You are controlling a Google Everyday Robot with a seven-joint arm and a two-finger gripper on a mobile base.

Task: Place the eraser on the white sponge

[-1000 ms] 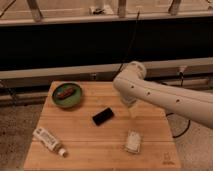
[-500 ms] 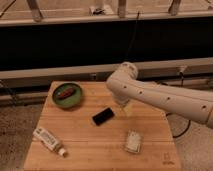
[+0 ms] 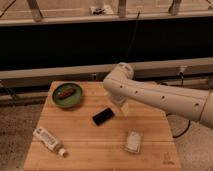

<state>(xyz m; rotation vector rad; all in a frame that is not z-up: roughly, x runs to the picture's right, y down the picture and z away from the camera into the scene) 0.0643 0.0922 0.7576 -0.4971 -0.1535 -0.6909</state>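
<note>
The eraser (image 3: 103, 116), a small flat black block, lies near the middle of the wooden table. The white sponge (image 3: 133, 142), a pale mottled pad, rests closer to the front right, a short way from the eraser. My white arm reaches in from the right, its elbow above the table's back half. The gripper (image 3: 123, 110) hangs down just right of the eraser and above the tabletop, open, with nothing in it. It touches neither the eraser nor the sponge.
A green plate (image 3: 56, 100) holding a reddish-brown item sits at the back left. A white labelled tube (image 3: 49, 141) lies at the front left. The wooden table (image 3: 90, 152) ends at a dark wall with a rail behind; cables hang at the right.
The arm has moved slightly left, bringing the gripper a little closer to the eraser. The eraser, the sponge and the other objects have not moved.
</note>
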